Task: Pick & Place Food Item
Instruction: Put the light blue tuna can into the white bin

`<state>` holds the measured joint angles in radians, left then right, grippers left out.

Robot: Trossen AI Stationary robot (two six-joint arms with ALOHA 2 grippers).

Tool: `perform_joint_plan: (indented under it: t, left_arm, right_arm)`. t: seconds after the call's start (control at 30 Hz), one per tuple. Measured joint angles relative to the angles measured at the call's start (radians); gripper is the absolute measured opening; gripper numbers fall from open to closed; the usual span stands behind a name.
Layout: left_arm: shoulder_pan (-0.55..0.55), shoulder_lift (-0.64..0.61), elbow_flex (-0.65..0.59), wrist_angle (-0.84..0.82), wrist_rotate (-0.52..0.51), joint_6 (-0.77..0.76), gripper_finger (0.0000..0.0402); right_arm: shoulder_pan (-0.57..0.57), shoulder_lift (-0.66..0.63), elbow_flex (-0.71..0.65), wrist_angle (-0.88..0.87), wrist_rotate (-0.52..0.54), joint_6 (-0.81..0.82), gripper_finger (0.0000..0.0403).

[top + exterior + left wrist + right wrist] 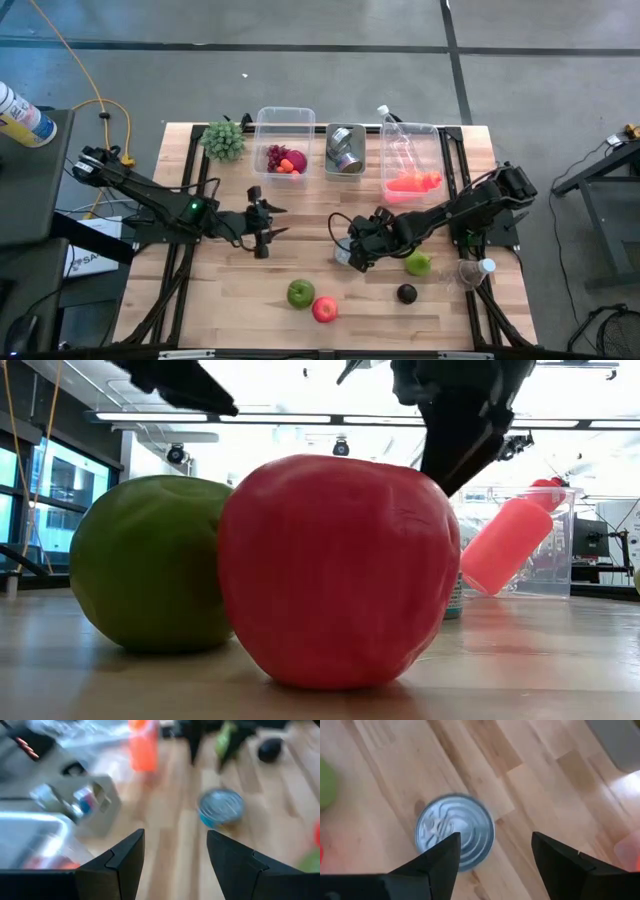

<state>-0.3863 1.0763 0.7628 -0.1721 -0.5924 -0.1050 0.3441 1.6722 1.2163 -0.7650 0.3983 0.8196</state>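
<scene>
A small silver can (454,831) stands upright on the wooden counter (230,300) near its middle, its ribbed lid facing up. The right gripper (495,855) hangs just above it with its two dark fingers (437,862) spread apart and nothing between them; in the right wrist view the can sits under the nearer finger rather than centred in the gap. From above, the can (343,256) shows only as a pale edge at the tip of the right gripper (356,250), whose arm reaches in from the counter's right side.

The left gripper (262,226) hovers over the counter to the left of the can, well apart from it, fingers parted and empty; its wrist view looks across at the can (221,807) between its own fingers (125,862).

Toward the front edge lie a green apple (300,293) and a red apple (325,309), touching or nearly so; in the low view the red apple (335,570) overlaps the green apple (150,565). To the right of the can are a green pear-like fruit (419,263) and a dark round fruit (407,293).

Along the back stand two clear bins with an opaque grey bin between them: the left bin (285,117) holds red and orange fruit pieces, the middle bin (345,150) holds a metal can on its side, and the right bin (412,131) holds a bottle with orange contents. A green leafy bunch (223,140) lies beside the left bin. A clear plastic cup (473,271) lies at the counter's right edge.
</scene>
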Motion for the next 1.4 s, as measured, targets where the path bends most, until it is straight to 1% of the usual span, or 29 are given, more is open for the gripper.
perform_joint_plan:
  t: [0.1,0.17,0.27,0.33,0.53,0.67,0.9,1.0,1.13,1.27,1.33,1.4]
  left_arm:
    - [0.007,0.0,0.0,-0.083,0.091,-0.024,0.0205]
    - [0.008,0.001,-0.001,-0.098,0.123,-0.031,0.0205]
    - [0.01,0.001,-0.005,-0.094,0.124,-0.09,0.0205]
    - [0.018,0.001,-0.006,-0.091,0.119,-0.135,0.0205]
    - [0.047,0.001,-0.006,-0.119,0.117,-0.191,0.0205]
    - [0.083,0.001,-0.01,-0.12,0.117,-0.215,0.0205]
    - [0.119,0.001,-0.014,-0.177,0.116,-0.275,0.0205]
    - [0.118,0.001,-0.014,-0.188,0.117,-0.287,0.0205]
    - [0.118,0.001,-0.014,-0.186,0.114,-0.289,0.0205]
    - [0.118,0.001,-0.014,-0.186,0.095,-0.289,0.0205]
    - [0.118,0.001,-0.014,-0.183,0.093,-0.289,0.0205]
    - [0.118,0.001,-0.014,-0.183,0.093,-0.289,0.0205]
  right_arm:
    - [-0.007,0.005,-0.003,0.048,0.002,-0.008,0.0228]
    - [-0.009,0.005,-0.014,0.089,0.008,-0.043,0.0227]
    - [-0.018,0.005,-0.052,0.169,0.009,-0.099,0.0227]
    - [-0.024,0.005,-0.1,0.224,0.003,-0.116,0.0227]
    - [-0.047,0.006,-0.247,0.408,-0.002,-0.071,0.0227]
    - [-0.072,0.006,-0.282,0.498,-0.044,-0.065,0.0227]
    - [-0.098,0.006,-0.37,0.669,-0.042,-0.082,0.0227]
    - [-0.099,0.006,-0.402,0.699,-0.044,-0.08,0.0227]
    - [-0.098,0.006,-0.416,0.717,-0.08,-0.079,0.0227]
    - [-0.098,0.022,-0.417,0.736,-0.084,-0.084,0.0226]
    - [-0.098,0.032,-0.417,0.739,-0.088,-0.087,0.022]
    - [-0.104,0.05,-0.414,0.755,-0.095,-0.086,0.0204]
